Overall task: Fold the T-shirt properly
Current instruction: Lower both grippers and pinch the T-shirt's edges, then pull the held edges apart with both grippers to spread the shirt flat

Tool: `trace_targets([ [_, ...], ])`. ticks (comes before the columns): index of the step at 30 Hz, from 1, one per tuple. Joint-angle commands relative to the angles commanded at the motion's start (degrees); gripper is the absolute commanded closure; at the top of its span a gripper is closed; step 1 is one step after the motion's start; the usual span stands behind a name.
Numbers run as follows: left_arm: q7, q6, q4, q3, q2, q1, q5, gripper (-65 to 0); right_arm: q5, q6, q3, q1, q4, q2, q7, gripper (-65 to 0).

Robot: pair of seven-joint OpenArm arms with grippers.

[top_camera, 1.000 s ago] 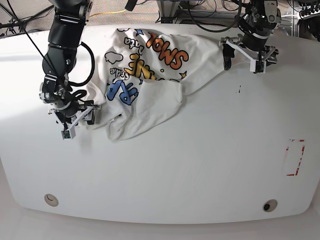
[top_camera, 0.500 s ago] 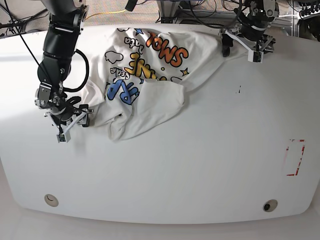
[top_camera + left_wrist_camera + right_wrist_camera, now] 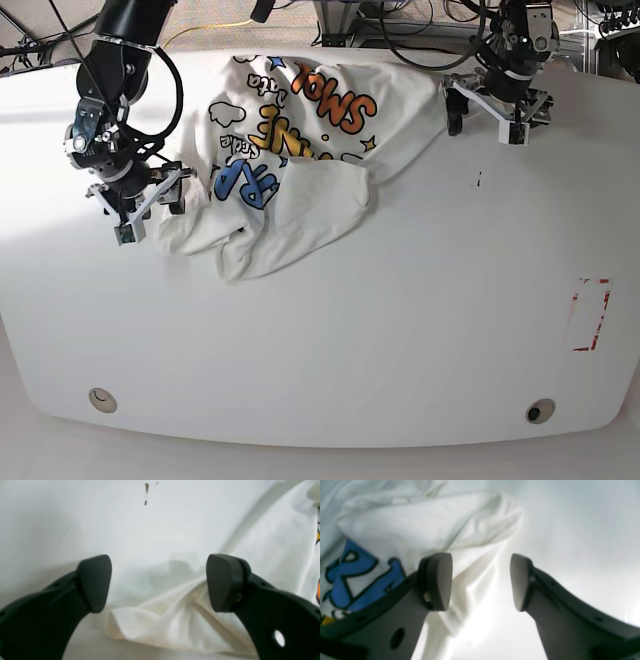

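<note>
The T-shirt [image 3: 300, 160] lies crumpled at the back middle of the white table [image 3: 350, 340], print side up, with orange, yellow and blue letters showing. My right gripper [image 3: 152, 208] hovers open at the shirt's left edge. In the right wrist view the right gripper [image 3: 481, 582] straddles a white fold of the T-shirt [image 3: 425, 527] beside a blue letter. My left gripper [image 3: 484, 128] is open at the shirt's right corner. The left wrist view shows the left gripper [image 3: 158, 582] over a bunched corner of the T-shirt [image 3: 160, 620], not clamped.
A red rectangular marking [image 3: 590, 315] sits near the table's right edge, and a small dark speck [image 3: 479, 181] lies right of the shirt. Two round fittings [image 3: 102, 400] [image 3: 540, 411] are near the front edge. Cables and frames crowd the back.
My right gripper has moved toward the back of the table, along the shirt's left edge. My left gripper drifted back and returned near the shirt's right corner. Both stayed open.
</note>
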Motion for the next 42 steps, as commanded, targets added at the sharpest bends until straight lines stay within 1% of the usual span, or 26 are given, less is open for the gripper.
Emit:
trace_targets([
  [1, 0.0, 0.0, 0.0, 0.0, 0.0, -0.09, 0.0, -49.9, 0.0, 0.0, -0.88, -0.97, 0.53, -0.26, 0.0, -35.2],
  [2, 0.0, -0.09, 0.09, 0.0, 0.0, -0.35, 0.0, -45.6, -0.09, 0.0, -1.85, -2.11, 1.14, -0.97, 0.0, -35.2],
  [3, 0.0, -0.44, 0.09, 0.0, 0.0, -0.53, 0.0, -43.1, -0.18, 0.0, -1.93, -2.73, 1.49, -1.23, 0.0, -35.2],
  [4, 0.0, -1.23, 0.09, 0.0, 0.0, -0.62, 0.0, -39.9, -0.18, 0.0, -1.93, -3.25, 1.67, -1.58, 0.09, -35.2],
  [5, 0.0, -2.64, 0.0, 0.0, 0.0, -0.7, 0.0, -35.7, -0.09, 0.0, -1.93, -3.69, 1.58, -1.76, 0.18, -35.2],
  [7, 0.0, -4.66, 0.09, 0.0, 0.09, -0.79, 0.0, -24.7, -0.44, 0.0, -2.11, -4.04, 1.41, -2.55, 0.26, -35.2],
  [9, 0.0, -4.75, 0.18, 0.0, 0.35, -0.79, 0.0, -14.3, -0.53, 0.0, -2.11, -3.96, 1.23, -3.16, 0.35, -35.2],
  [11, 0.0, -4.75, -0.18, 0.7, 0.35, -0.79, 0.09, -5.1, -0.53, -0.09, -2.11, -3.43, -1.05, -3.16, 0.7, -35.0],
  [12, 0.0, -4.75, -0.18, 1.41, 0.18, -0.79, 0.09, -2.8, -0.53, -0.09, -2.11, -2.29, -2.29, -3.16, 1.49, -35.0],
  [15, 0.0, -4.75, 0.09, 3.25, 0.09, -0.7, 0.09, -1.8, -0.53, -0.18, -2.11, -1.05, -5.54, -2.9, 3.96, -35.0],
  [17, 0.0, -4.75, -0.09, 3.43, 0.09, -0.7, 0.09, -1.7, -0.53, -0.18, -2.11, -0.53, -7.91, -2.73, 5.45, -35.0],
  [20, 0.0, -4.75, -0.18, 3.52, 0.09, -0.79, 0.09, -1.5, -0.53, -0.18, -1.93, 0.7, -8.35, -2.73, 5.71, -34.9],
  [23, 0.0, -4.75, -0.26, 3.52, 0.09, -0.79, 0.09, 0.0, -0.53, -0.18, -1.85, 0.88, -8.44, -2.46, 5.8, -34.1],
  [24, 0.0, -4.75, -0.62, 3.52, 0.09, -0.79, 0.09, 0.0, -0.53, -0.26, -1.85, 0.97, -8.62, -1.67, 5.89, -31.9],
  [26, 0.0, -4.75, -1.32, 3.52, 0.09, -0.79, 0.09, 0.0, -0.53, -0.26, -1.85, 1.05, -9.23, -1.32, 5.98, -25.8],
  [29, 0.09, -4.75, -1.41, 3.52, 0.09, -1.14, 0.09, 0.0, -0.53, -0.26, -1.85, 1.23, -9.58, -1.14, 5.98, -11.3],
  [31, 0.09, -4.75, -1.49, 3.52, 0.0, -1.23, 0.09, 0.0, -0.53, -0.26, -1.85, 1.23, -9.41, -1.14, 5.8, 0.0],
  [34, 0.09, -4.75, -2.73, 3.52, 0.0, -1.23, 0.09, 0.0, -0.53, -0.26, -1.41, 0.79, -8.09, -0.79, 5.63, 0.0],
  [37, 0.09, -4.75, -4.57, 3.52, 0.0, -1.58, 0.09, 0.0, -0.26, -0.26, 1.85, -1.58, -3.43, -0.7, 5.54, 0.0],
  [39, 0.09, -4.75, -4.75, 3.52, 0.0, -1.58, 0.09, 0.0, -0.09, -0.26, 2.81, -2.2, -0.7, -0.7, 5.45, 0.0],
  [42, 0.09, -4.75, -4.66, 3.52, 0.0, -2.11, 0.09, 0.0, -0.09, -0.26, 5.1, -3.96, 3.6, -0.62, 3.96, 0.0],
])
